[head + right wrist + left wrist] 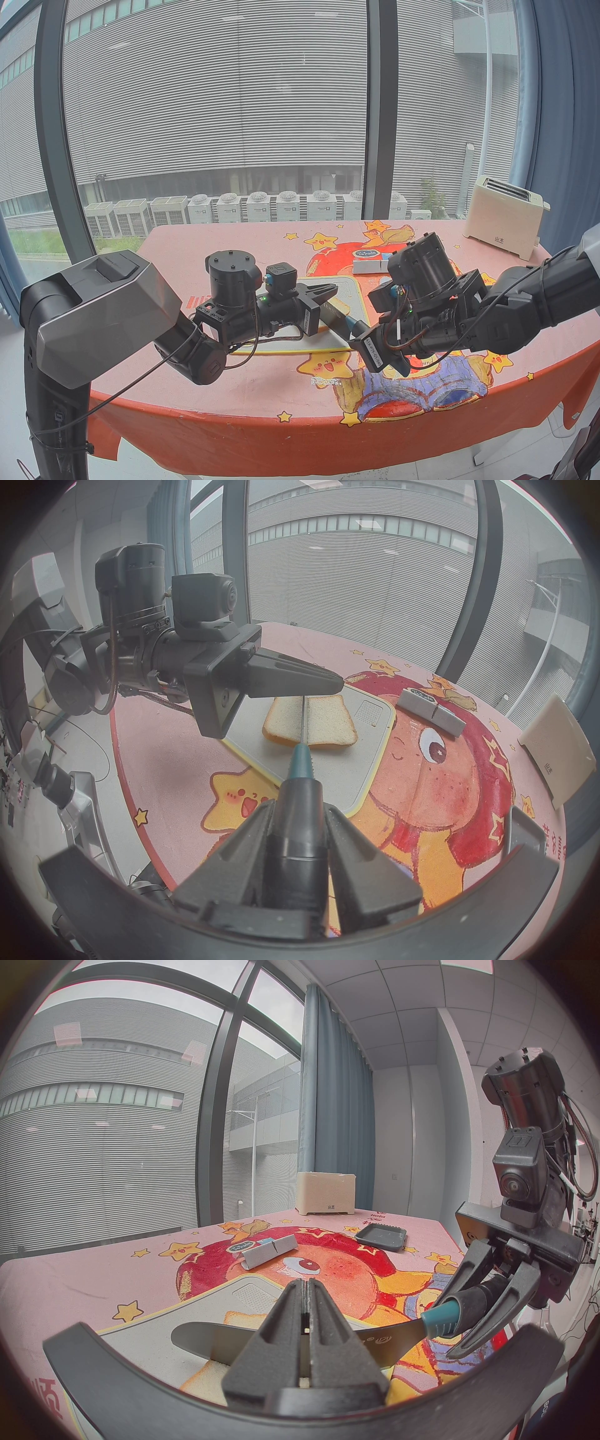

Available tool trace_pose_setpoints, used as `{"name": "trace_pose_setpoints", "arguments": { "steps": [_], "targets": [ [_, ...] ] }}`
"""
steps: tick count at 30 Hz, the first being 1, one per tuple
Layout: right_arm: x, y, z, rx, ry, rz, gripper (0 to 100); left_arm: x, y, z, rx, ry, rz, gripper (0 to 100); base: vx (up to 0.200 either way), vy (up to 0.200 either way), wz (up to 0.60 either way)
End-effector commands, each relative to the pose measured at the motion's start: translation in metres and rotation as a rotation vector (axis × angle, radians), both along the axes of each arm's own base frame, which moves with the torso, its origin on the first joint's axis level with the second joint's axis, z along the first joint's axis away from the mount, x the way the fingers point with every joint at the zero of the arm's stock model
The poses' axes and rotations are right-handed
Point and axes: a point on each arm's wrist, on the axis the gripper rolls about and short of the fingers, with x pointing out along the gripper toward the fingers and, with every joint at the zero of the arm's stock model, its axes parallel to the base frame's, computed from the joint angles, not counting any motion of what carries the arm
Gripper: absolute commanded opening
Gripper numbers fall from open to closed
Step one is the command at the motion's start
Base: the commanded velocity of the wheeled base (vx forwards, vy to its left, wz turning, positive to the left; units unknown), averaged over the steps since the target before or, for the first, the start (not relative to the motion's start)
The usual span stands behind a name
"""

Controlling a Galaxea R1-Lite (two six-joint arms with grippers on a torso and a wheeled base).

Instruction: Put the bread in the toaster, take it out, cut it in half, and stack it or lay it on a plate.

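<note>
Right gripper (300, 811): jaws clamped on knife (300, 764) handle, blade set across middle of bread (325, 720) for halving. Bread lies flat on cutting board (350, 774) on table (187, 256). Left gripper (306, 1291): jaws closed, empty, over blade, likely to press it down.

At the head view's centre the cutting board (353, 292) is largely covered by the left gripper (333, 289) and the right gripper (369, 340); from the left wrist the bread (206, 1382) lies mostly behind its fingers (275, 1347) — so does the middle of the knife (206, 1341); the slots of the toaster (505, 215) are too small to see into.
</note>
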Motion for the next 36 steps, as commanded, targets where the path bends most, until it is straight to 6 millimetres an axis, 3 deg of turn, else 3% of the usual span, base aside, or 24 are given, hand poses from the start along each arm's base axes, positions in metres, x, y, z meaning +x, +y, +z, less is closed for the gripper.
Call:
{"name": "trace_pose_setpoints", "arguments": {
  "steps": [1,22,29,36],
  "targets": [
    [0.0,0.0,-0.001,-0.001,0.001,0.001,0,0.0,-0.001,-0.008,0.011,0.02,-0.002,0,0.0,0.0,0.0],
    [0.002,0.003,-0.011,-0.02,0.024,-0.003,0,-0.003,-0.007,-0.011,0.016,0.026,-0.012,0,0.0,0.0,0.0],
    [0.004,0.003,-0.005,-0.005,0.007,-0.007,0,-0.003,-0.009,-0.017,0.024,0.039,-0.016,0,0.0,0.0,0.0],
    [0.002,0.001,-0.011,-0.013,0.029,-0.014,0,0.0,-0.009,-0.008,0.006,0.007,-0.004,0,0.0,0.0,0.0]
  ]
}}
